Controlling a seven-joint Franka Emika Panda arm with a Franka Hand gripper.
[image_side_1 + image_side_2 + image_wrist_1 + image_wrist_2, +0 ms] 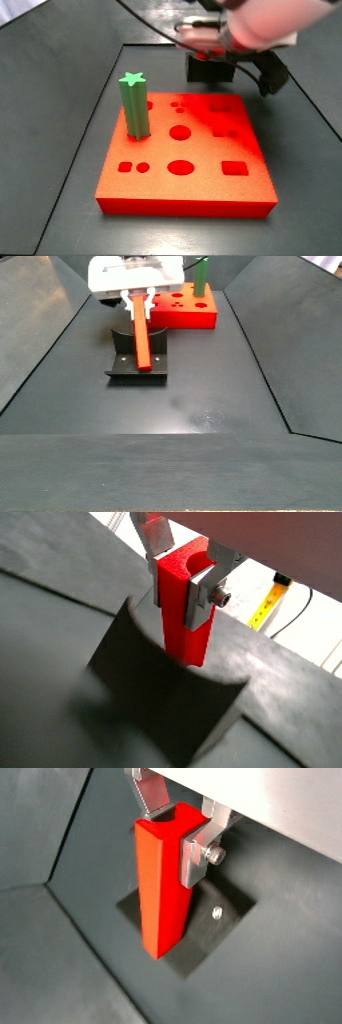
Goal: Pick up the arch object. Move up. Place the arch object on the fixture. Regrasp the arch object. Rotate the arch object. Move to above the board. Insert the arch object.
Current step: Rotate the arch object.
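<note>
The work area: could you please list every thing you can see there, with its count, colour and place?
Arch object: one, red, held tilted in the hand, its lower end at the fixture; contact cannot be told.
Fixture: one, dark grey-black, on the floor near the board.
Board: one, red-orange, flat on the floor, with several cut-out holes.
Green post: one, green, star-topped, standing upright in the board.
Floor: one, dark grey, under everything.
Yellow object: one, beyond the floor's edge in a wrist view; unclear what it is.
Hand: one, silver fingers, shut on the top of the arch object above the fixture.
</note>
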